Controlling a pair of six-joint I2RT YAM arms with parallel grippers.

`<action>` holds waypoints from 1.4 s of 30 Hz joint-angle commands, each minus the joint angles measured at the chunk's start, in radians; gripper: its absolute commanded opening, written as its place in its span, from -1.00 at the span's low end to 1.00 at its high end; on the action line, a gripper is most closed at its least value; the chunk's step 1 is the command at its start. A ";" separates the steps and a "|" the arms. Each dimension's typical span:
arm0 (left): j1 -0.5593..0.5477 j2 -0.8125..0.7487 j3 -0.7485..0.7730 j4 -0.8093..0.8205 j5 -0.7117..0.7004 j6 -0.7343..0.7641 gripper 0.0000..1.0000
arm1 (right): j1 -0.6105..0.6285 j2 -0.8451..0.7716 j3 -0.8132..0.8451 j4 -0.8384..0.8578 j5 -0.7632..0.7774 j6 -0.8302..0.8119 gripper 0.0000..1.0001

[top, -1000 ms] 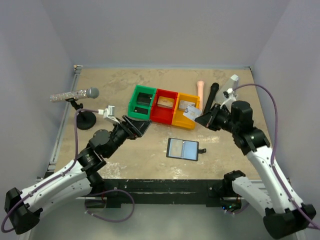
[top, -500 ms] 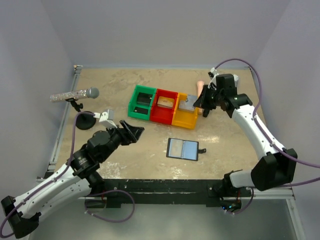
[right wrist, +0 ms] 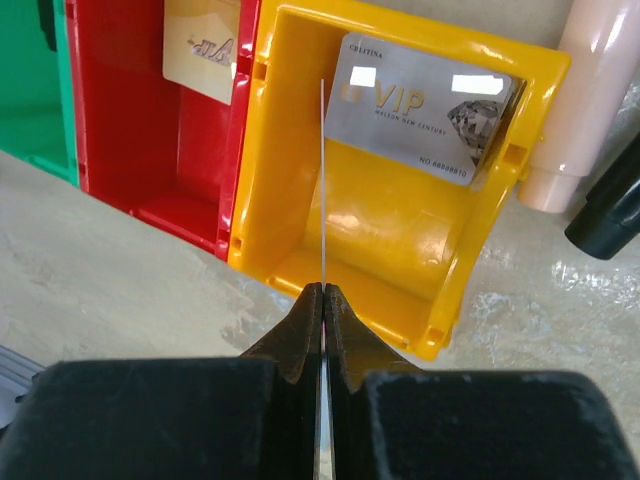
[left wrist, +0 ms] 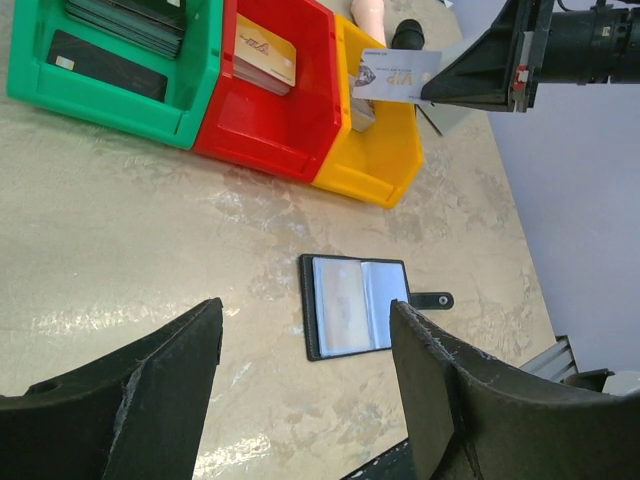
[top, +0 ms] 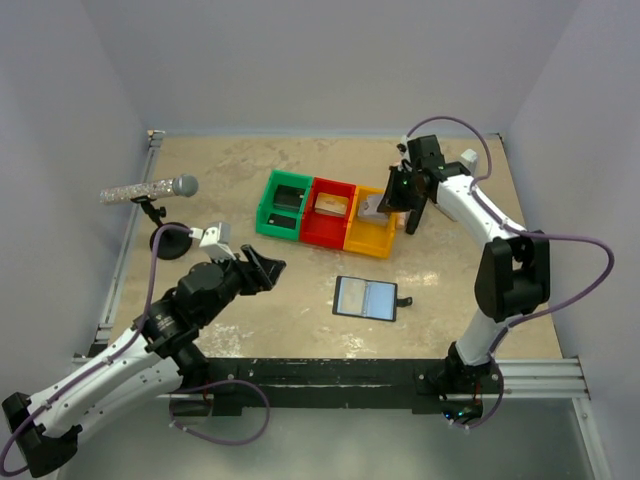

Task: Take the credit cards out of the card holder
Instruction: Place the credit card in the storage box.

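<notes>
R hand is pinched shut on a silver card over the yellow bin. Thin grip, so card may slip or tip & land on the table, not in the bin. L hand is wide, holds nothing. Card holder lies open on table.

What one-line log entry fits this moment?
right claw: shut on silver card | over yellow bin | left claw: open, empty | wallet: lying open
</notes>
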 commanded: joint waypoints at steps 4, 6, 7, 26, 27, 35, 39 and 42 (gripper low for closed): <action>0.002 0.009 -0.015 0.013 -0.016 0.023 0.43 | -0.015 0.070 0.070 0.011 0.000 -0.005 -1.00; 0.002 0.016 -0.019 0.022 -0.013 0.022 0.43 | -0.021 0.090 0.074 0.014 -0.008 -0.003 -1.00; 0.003 0.021 -0.019 0.027 -0.009 0.023 0.43 | -0.022 0.101 0.074 0.014 -0.013 0.002 -1.00; 0.003 0.079 -0.033 0.064 0.007 0.013 0.43 | -0.076 0.142 0.059 0.080 -0.100 0.101 -1.00; 0.003 0.082 -0.033 0.065 0.009 0.014 0.43 | -0.077 0.144 0.059 0.087 -0.108 0.107 -1.00; 0.003 0.085 -0.041 0.075 0.012 0.013 0.43 | -0.085 0.168 0.073 0.076 -0.119 0.115 -1.00; 0.003 0.090 -0.041 0.081 0.017 0.013 0.43 | -0.088 0.172 0.065 0.079 -0.118 0.124 -0.88; 0.003 0.096 -0.041 0.082 0.020 0.014 0.43 | -0.093 0.170 0.059 0.082 -0.120 0.129 -0.83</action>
